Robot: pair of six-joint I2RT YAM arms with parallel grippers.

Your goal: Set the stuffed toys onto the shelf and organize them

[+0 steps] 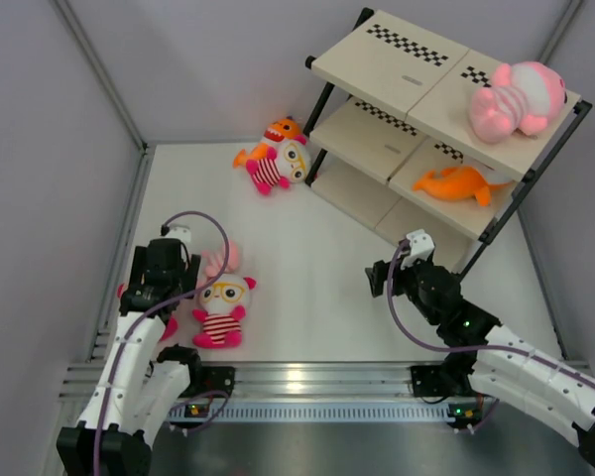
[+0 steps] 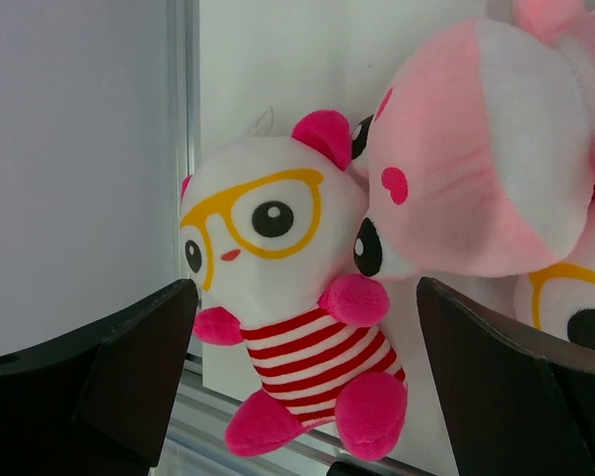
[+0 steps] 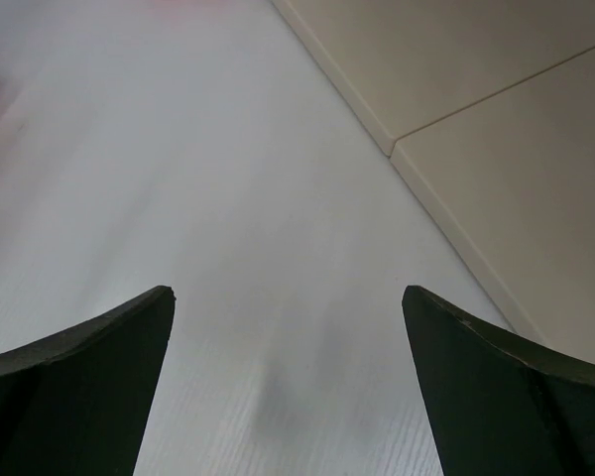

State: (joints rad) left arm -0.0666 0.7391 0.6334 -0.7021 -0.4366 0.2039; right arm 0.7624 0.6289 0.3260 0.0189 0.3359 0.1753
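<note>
We aimed the left gripper (image 2: 307, 290), jaws apart, at the striped toy (image 2: 278, 248) for a grasp, while the right gripper (image 3: 288, 294) hung spread and empty by the shelf (image 3: 506, 99).

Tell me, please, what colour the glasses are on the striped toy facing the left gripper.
Yellow glasses on the striped toy, clearest in the left wrist view.
</note>
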